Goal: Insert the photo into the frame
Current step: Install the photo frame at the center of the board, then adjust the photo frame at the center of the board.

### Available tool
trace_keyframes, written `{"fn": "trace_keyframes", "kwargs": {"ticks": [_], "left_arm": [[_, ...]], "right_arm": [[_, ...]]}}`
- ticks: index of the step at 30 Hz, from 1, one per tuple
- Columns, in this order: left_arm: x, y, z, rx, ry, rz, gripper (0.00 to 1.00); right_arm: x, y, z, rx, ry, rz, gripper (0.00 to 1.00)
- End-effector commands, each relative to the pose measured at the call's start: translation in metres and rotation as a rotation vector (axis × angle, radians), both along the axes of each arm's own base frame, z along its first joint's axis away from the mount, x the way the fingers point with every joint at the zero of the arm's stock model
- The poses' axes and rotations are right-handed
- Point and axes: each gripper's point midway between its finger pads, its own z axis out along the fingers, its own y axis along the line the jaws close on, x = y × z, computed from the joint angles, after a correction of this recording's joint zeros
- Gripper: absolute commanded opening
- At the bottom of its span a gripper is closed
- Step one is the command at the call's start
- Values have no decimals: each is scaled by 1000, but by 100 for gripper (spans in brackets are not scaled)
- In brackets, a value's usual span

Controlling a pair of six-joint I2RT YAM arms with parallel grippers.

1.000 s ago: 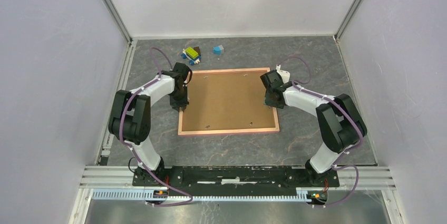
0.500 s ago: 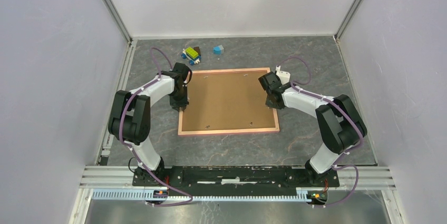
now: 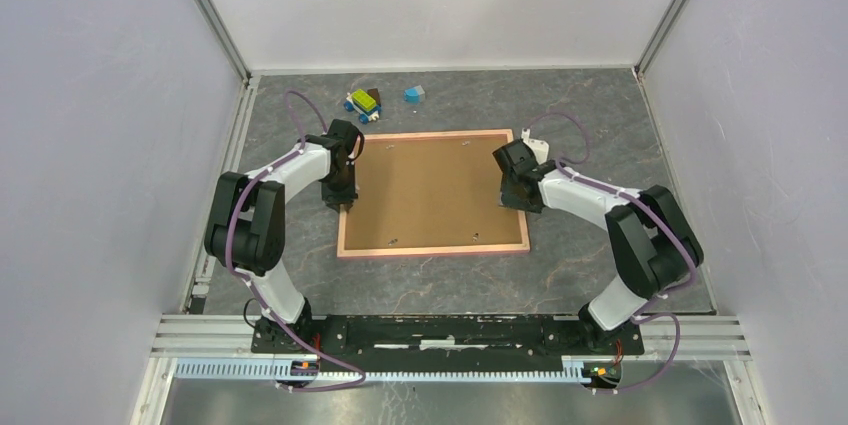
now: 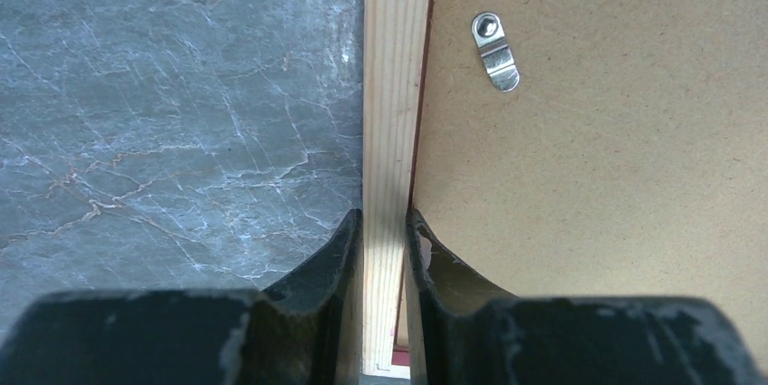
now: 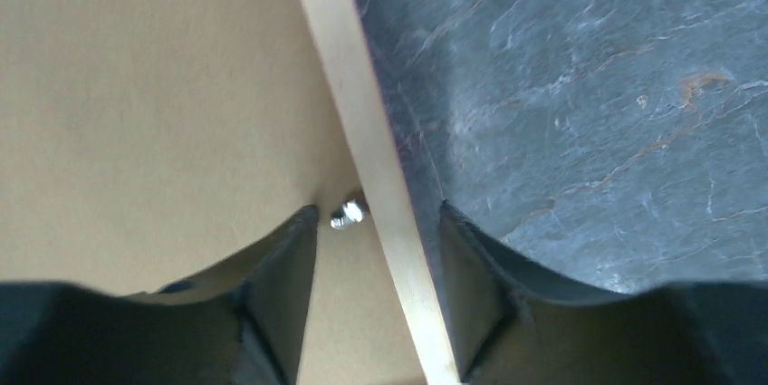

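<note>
The frame [image 3: 435, 248] lies flat on the table with its back up, pink rails around a brown board [image 3: 432, 190]. The photo is hidden. My left gripper [image 3: 340, 200] is at the left rail. In the left wrist view it [image 4: 384, 222] is shut on the pale wooden rail [image 4: 395, 86], beside the board [image 4: 589, 177] and a metal clip [image 4: 496, 52]. My right gripper [image 3: 512, 195] is at the right rail. In the right wrist view it [image 5: 379, 213] is open and straddles the rail [image 5: 349, 77], one finger over the board [image 5: 154, 104] near a clip [image 5: 348, 213].
Small toy blocks [image 3: 363, 102] and a blue block [image 3: 414, 94] lie behind the frame at the back. A white part of my right gripper sits by the frame's far right corner. Enclosure walls stand on both sides and at the back.
My right gripper has shifted slightly left over the frame's right rail and its arm has swung a little outward. The left arm and the frame have not moved.
</note>
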Motion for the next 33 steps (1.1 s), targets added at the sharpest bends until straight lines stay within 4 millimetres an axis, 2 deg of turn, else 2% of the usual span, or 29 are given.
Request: {"fn": "trace_keyframes", "kwargs": {"ticks": [1, 4, 5, 7, 10, 15, 19, 24, 30, 33], "left_arm": [[-18, -22, -4, -82, 47, -28, 2], [-26, -28, -12, -112, 84, -22, 2], [-26, -28, -13, -111, 86, -21, 2], [-24, -27, -12, -106, 80, -27, 2], [-23, -23, -9, -54, 66, -69, 2], [-27, -29, -9, 42, 59, -172, 2], [-28, -35, -9, 42, 58, -194, 2], [-24, -37, -4, 65, 36, -241, 2], [-12, -38, -1, 142, 29, -298, 2], [-3, -42, -6, 144, 45, -293, 2]], "right_arm": [[-15, 6, 13, 38, -2, 204, 66], [-2, 12, 46, 30, -138, 375, 92], [1, 13, 53, 14, -162, 423, 98], [6, 13, 63, -21, -163, 489, 98], [9, 11, 64, -51, -151, 542, 98], [7, 16, 53, 66, -147, 563, 98], [1, 18, 39, 106, -109, 577, 98], [-10, 7, 19, 92, -58, 560, 98], [-21, -9, 9, 75, -26, 507, 98], [-33, -10, 7, 105, -26, 476, 97]]}}
